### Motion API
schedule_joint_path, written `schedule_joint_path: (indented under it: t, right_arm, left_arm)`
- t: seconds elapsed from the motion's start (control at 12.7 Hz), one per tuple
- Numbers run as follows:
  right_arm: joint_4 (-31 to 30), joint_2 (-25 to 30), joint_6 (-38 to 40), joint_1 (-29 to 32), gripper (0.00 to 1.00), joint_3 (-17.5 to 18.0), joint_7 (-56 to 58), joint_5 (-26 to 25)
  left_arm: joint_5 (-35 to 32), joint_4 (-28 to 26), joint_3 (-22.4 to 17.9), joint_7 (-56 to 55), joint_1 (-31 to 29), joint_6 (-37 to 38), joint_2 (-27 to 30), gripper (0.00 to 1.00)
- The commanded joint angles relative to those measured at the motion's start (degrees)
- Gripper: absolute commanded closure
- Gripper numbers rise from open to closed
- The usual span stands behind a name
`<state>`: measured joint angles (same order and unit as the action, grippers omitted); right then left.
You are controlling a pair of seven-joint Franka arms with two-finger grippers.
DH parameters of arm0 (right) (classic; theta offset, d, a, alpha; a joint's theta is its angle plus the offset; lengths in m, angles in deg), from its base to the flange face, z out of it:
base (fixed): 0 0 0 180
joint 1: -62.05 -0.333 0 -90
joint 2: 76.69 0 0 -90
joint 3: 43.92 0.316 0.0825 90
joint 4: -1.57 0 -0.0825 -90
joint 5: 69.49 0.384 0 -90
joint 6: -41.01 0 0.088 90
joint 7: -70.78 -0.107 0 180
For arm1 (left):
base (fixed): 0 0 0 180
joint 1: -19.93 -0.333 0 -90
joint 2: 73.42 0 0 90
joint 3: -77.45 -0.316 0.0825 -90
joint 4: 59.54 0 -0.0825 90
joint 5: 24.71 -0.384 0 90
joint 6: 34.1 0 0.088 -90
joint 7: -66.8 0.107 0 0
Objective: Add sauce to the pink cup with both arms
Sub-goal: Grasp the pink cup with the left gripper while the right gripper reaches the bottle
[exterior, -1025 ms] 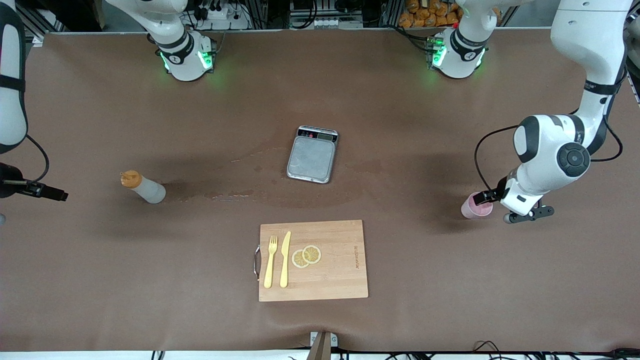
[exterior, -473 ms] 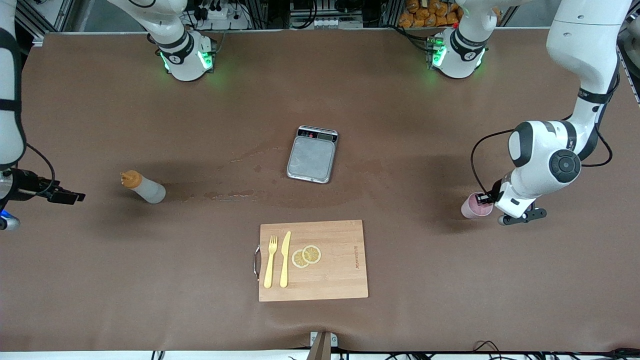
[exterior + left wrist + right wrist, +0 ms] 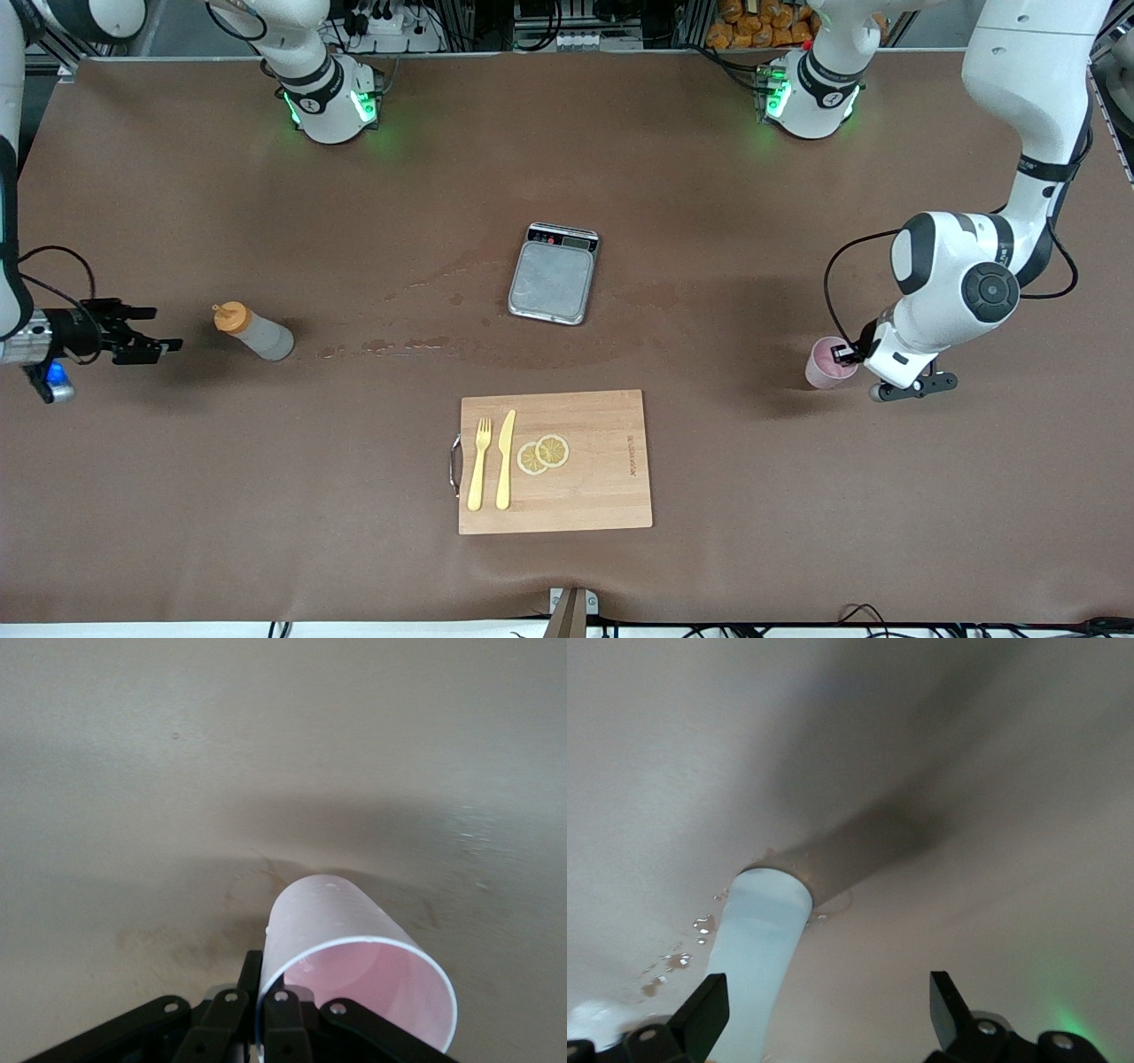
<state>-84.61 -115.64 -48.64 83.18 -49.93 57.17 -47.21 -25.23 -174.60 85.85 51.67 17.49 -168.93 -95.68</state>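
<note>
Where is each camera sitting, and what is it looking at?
Front view: high across the brown table, facing both white arms; left gripper shut on the pale pink plastic cup, right gripper open beside the whitish squeeze bottle with orange cap.
Left wrist view: on the left arm's wrist, looking along its black fingers at the cup, pinched at the rim.
Right wrist view: on the right arm's wrist, looking between its spread fingers at the bottle.
Shared: front and left wrist show the cup; front and right wrist the bottle.

place: robot lab | evidence: brown table (image 3: 709,221), metal framing (image 3: 496,22), cabling (image 3: 381,22)
</note>
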Motion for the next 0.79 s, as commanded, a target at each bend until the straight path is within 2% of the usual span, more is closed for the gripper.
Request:
schedule_joint_path:
  t: [0.0,0.32,0.47,0.71]
  right_arm:
    - [3.4,-3.8,3.2,1.5,0.0,0.9,-8.0,5.0]
    - [3.4,-7.7,4.5,3.3,0.0,1.0,-10.8,12.1]
    - [3.4,-9.8,4.5,4.8,0.0,1.0,-10.9,15.2]
    - [3.2,-11.5,5.1,5.6,0.0,1.2,-10.9,16.8]
  left_arm:
    - [-0.1,3.2,4.0,-5.3,0.2,9.9,4.8,1.0]
    - [-0.7,9.3,14.1,-16.1,0.2,18.4,5.7,1.0]
    - [-0.6,12.0,18.3,-20.4,1.1,18.6,5.0,1.0]
    - [-0.6,15.5,19.3,-30.3,7.9,18.5,2.0,1.0]
